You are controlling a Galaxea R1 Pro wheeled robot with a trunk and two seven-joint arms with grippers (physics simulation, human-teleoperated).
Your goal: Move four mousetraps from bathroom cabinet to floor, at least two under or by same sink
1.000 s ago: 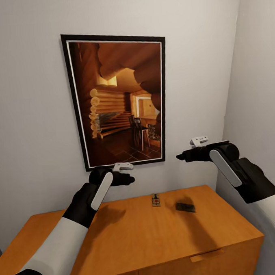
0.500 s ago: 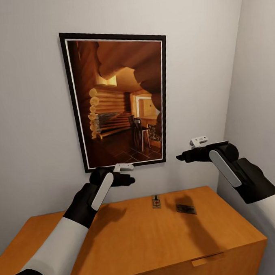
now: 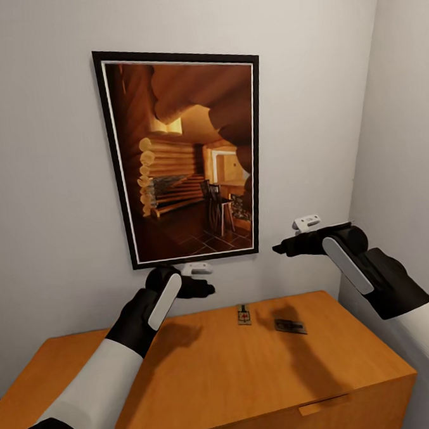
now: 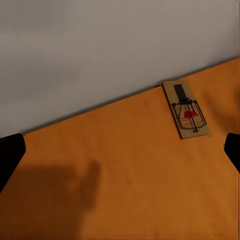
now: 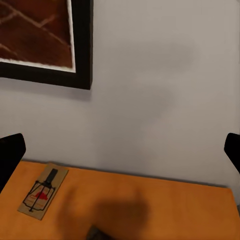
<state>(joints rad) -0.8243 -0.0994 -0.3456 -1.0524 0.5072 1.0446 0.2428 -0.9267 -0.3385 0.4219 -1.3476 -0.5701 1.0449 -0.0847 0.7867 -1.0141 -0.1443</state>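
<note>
Left end effector [image 3: 203, 285]: hovers above the cabinet's worktop near the back wall, holding nothing; in the left wrist view its two dark fingertips [image 4: 11, 155] stand far apart at the frame's edges, so the jaws are wide.
Right end effector [image 3: 281, 247]: held higher, in front of the wall beside the picture's lower corner; its fingertips [image 5: 10, 152] are likewise spread wide, with nothing between them.
Mousetrap by the wall [image 3: 244, 314]: a small wooden board with dark wire and a red patch, lying flat on the worktop, close to the back wall, below and to the right of the left end effector.
Second mousetrap [image 3: 290, 326]: darker, lying flat just to the right of the first, apart from it and roughly beneath the right end effector.
Arms: both forearms reach forward over the cabinet [image 3: 262, 376], black gloves over white sleeves, the right wrist higher than the left, fingers pointing towards the wall.
Surroundings: a black-framed picture [image 3: 180, 156] of a log-cabin interior hangs above the cabinet; a side wall closes in on the right.
</note>
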